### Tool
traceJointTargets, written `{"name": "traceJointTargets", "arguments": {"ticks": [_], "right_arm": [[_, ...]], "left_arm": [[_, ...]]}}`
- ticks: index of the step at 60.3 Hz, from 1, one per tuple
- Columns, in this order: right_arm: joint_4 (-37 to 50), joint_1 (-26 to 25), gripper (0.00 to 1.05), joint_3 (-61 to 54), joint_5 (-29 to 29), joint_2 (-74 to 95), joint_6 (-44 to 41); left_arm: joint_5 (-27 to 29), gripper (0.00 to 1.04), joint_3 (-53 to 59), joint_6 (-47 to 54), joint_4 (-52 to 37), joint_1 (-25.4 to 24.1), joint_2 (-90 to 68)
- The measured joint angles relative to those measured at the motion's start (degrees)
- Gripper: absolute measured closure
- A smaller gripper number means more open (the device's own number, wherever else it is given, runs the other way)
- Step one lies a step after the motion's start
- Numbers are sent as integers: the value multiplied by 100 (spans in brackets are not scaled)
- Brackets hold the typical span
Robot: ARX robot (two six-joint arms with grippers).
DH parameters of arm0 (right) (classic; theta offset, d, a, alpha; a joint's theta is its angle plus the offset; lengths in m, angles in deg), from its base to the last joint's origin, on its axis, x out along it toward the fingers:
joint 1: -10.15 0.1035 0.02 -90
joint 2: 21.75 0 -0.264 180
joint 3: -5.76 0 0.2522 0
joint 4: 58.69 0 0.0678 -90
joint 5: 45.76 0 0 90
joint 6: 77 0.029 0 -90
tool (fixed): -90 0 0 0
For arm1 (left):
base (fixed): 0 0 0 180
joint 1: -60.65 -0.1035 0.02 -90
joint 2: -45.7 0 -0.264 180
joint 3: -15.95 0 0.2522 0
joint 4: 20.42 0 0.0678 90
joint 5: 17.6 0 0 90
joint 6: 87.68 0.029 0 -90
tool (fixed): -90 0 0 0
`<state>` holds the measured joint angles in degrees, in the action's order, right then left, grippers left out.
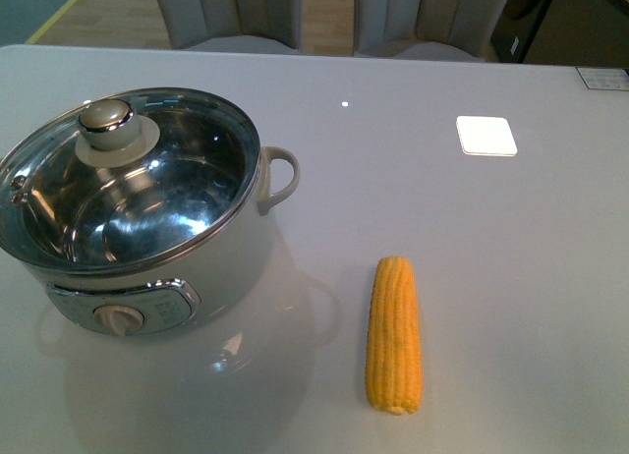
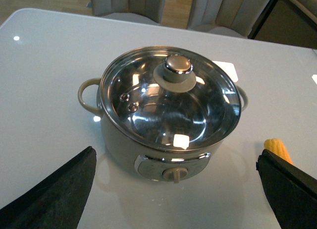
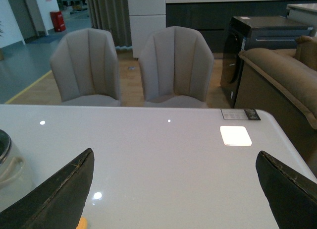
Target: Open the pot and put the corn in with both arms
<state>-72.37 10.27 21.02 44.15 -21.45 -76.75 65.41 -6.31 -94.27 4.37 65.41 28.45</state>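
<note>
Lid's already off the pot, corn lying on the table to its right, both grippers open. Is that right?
No: the glass lid is on the pot, closing it, as the left wrist view shows. The rest holds: the corn lies on the table to the pot's right, and the left gripper and right gripper are both open.

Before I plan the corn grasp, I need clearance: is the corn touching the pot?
Apart. The front view shows a strip of bare table between the corn and the pot.
</note>
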Motion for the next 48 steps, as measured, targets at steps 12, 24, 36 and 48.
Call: {"name": "traceJointTargets", "arguments": {"ticks": [12, 24, 36, 48], "right_arm": [[0, 0, 9, 0, 0, 0, 0], [0, 0, 9, 0, 0, 0, 2], [0, 0, 9, 2, 0, 0, 2], [0, 0, 9, 0, 0, 0, 0]], "left_arm": [[431, 7, -352, 118, -1388, 343, -1803], [629, 7, -848, 396, -3058, 483, -4009], [782, 7, -1360, 750, -4367, 452, -5958], [935, 7, -1670, 977, -5318, 507, -7182]]}}
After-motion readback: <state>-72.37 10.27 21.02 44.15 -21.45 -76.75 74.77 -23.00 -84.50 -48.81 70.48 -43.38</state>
